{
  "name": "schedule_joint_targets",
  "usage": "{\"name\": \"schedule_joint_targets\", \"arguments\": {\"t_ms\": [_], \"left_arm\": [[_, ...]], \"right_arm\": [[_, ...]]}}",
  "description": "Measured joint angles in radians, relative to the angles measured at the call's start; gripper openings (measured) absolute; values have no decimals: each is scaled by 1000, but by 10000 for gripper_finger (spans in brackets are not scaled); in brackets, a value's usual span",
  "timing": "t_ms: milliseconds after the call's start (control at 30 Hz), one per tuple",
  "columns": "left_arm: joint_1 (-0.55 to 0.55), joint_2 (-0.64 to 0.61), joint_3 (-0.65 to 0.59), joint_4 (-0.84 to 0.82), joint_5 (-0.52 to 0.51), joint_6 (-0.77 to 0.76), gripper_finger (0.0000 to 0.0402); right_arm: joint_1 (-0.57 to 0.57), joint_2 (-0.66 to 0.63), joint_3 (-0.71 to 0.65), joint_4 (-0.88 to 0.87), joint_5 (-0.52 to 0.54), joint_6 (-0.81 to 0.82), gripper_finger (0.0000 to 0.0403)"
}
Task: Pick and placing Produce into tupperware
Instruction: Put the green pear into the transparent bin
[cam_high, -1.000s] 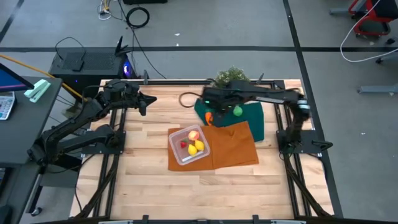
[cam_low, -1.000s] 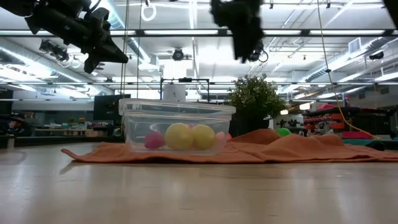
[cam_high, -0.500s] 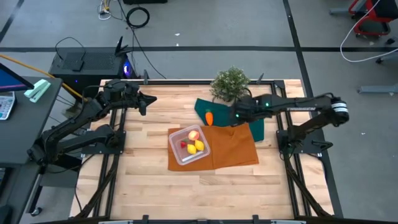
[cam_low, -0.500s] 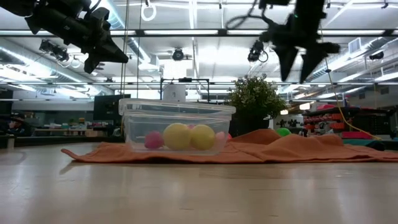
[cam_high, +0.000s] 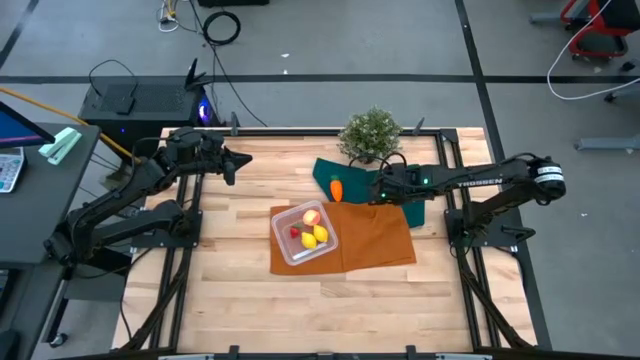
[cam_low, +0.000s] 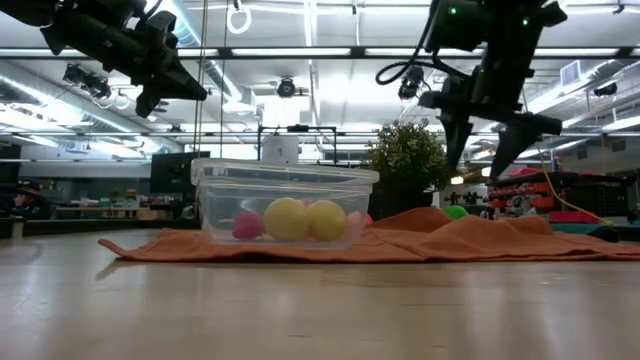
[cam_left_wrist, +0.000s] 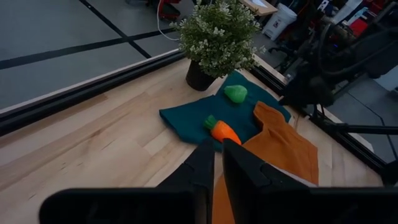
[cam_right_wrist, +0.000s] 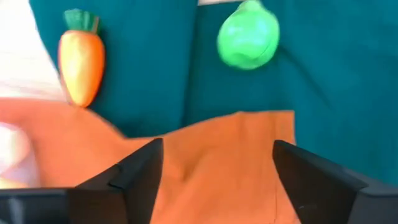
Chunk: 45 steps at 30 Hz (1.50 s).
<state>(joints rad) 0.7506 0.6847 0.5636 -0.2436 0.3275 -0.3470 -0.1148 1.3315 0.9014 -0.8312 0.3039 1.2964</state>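
While its two fingers stand spread wide apart and empty, the right gripper (cam_low: 487, 150) hangs above the dark green cloth (cam_high: 365, 180), reached in from the table's right side on a long, nearly level forearm marked with small pale lettering too fine to read. Just past its fingertips lie the green ball (cam_right_wrist: 248, 42) and the orange carrot (cam_right_wrist: 79, 56), apart on that cloth. Nearby, the tupperware (cam_high: 303, 234) sits partly on the orange cloth (cam_high: 378, 235), holding two lemons (cam_low: 306, 220). Raised at the left rear, the left gripper (cam_high: 238, 160) has its fingers together, holding nothing.
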Motion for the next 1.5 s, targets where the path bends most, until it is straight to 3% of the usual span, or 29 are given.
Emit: {"name": "schedule_joint_targets", "arguments": {"t_ms": [333,500,1067,1500], "left_arm": [[0,0,0,0,0,2,30],[0,0,0,-1,0,2,28],[0,0,0,-2,0,-2,30],[-2,0,0,-2,0,-8,38]], "right_arm": [[-1,9,-75,94,231,-100,369],[-1,33,-94,127,249,-105,395],[-1,253,-94,238,381,-33,397],[-75,324,-94,304,390,37,395]]}}
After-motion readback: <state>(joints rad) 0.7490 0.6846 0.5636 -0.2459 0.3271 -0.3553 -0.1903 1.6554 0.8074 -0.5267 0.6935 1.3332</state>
